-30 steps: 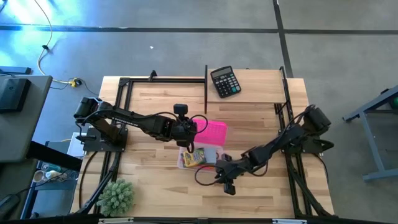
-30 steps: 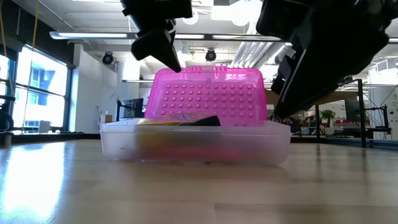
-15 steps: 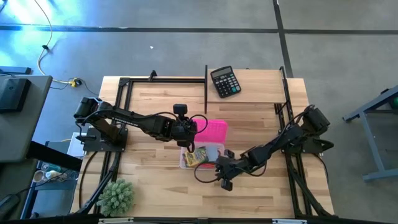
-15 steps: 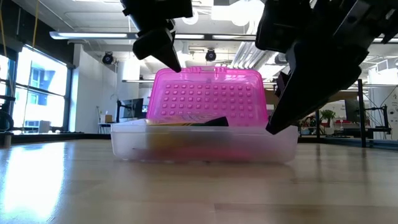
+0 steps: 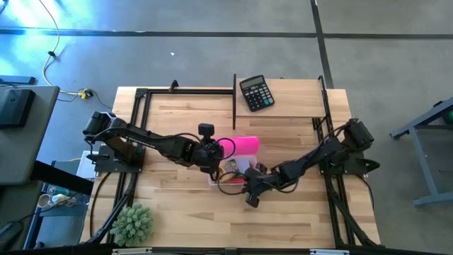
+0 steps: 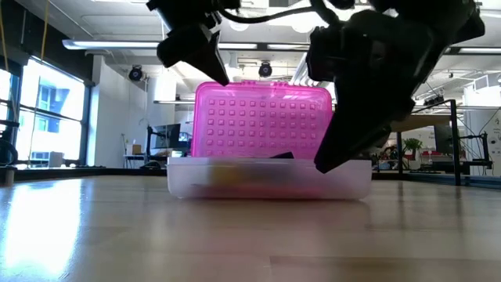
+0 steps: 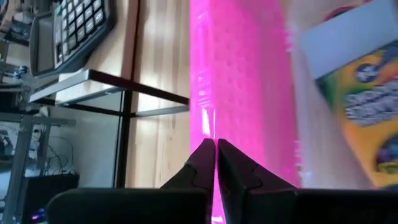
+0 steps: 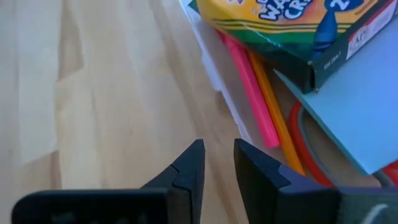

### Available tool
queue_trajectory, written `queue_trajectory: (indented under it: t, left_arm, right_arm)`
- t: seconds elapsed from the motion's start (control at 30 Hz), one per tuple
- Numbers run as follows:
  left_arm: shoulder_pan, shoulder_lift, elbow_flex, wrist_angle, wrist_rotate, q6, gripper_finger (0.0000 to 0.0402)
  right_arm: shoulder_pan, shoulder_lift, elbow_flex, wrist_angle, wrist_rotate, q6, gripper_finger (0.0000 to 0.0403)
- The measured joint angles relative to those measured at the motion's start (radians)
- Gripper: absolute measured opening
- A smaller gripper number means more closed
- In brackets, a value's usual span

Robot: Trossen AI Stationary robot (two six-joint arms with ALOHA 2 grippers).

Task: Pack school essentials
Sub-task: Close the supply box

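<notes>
A clear pencil box (image 6: pixel 235 178) lies on the table, its pink studded lid (image 6: pixel 262 117) standing upright at its far side. Inside lie a yellow-green crayon box (image 8: pixel 280 31), a light-blue notepad (image 8: pixel 354 106), a pink marker (image 8: pixel 249 93), an orange pencil (image 8: pixel 273 118) and red scissor handles (image 8: pixel 305 149). My left gripper (image 6: pixel 218 77) is shut at the lid's upper corner. At the box's near rim, my right gripper (image 8: pixel 217 152) has its fingers a narrow gap apart. My left gripper meets the pink lid's free top edge (image 7: pixel 203 118) near one corner with its shut fingertips, slanting down from the table's left. The lid stands upright on its hinge side. My right gripper is by the clear box's rim (image 8: pixel 239 127) at a near corner, slanting down from the table's right. Only bare wood shows between the fingers. The box rests flat on the table.
A black calculator (image 5: pixel 256 93) lies at the far edge among the black frame bars (image 5: pixel 233 92). A spiky green plant ball (image 5: pixel 132 223) sits at the near left corner. Bare wood lies in front of the box.
My right gripper has gone toward the table's far side with a roll of its wrist. The box has turned about on the table with it, and its left end has swung in. The lid stays upright, with my left gripper at its top edge.
</notes>
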Motion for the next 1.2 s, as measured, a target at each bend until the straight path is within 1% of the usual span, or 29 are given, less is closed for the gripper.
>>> queue_trajectory:
  t: [0.13,0.27,0.53,0.77,1.0,1.2]
  left_arm:
    - [-0.022,0.0,0.001,0.0,0.02,0.002,0.0]
    - [-0.039,0.0,0.001,-0.002,0.095,0.002,0.0]
    - [-0.078,0.0,0.001,-0.011,0.202,-0.041,0.0]
    - [-0.114,0.001,0.0,-0.043,0.199,-0.1,0.0]
    - [-0.114,0.001,0.0,-0.043,0.195,-0.102,0.0]
    - [-0.114,0.001,0.0,-0.043,0.194,-0.102,0.0001]
  right_arm:
    - [-0.022,0.0,0.0,-0.002,0.021,0.019,0.008]
    - [-0.043,0.0,0.0,-0.01,0.035,0.044,0.008]
    - [-0.065,0.0,0.0,-0.013,0.028,0.067,0.008]
    - [-0.057,0.0,0.0,-0.015,0.024,0.07,0.008]
    - [-0.023,-0.004,0.0,0.007,0.022,0.071,0.008]
    - [0.017,-0.01,0.0,0.009,0.021,0.12,0.008]
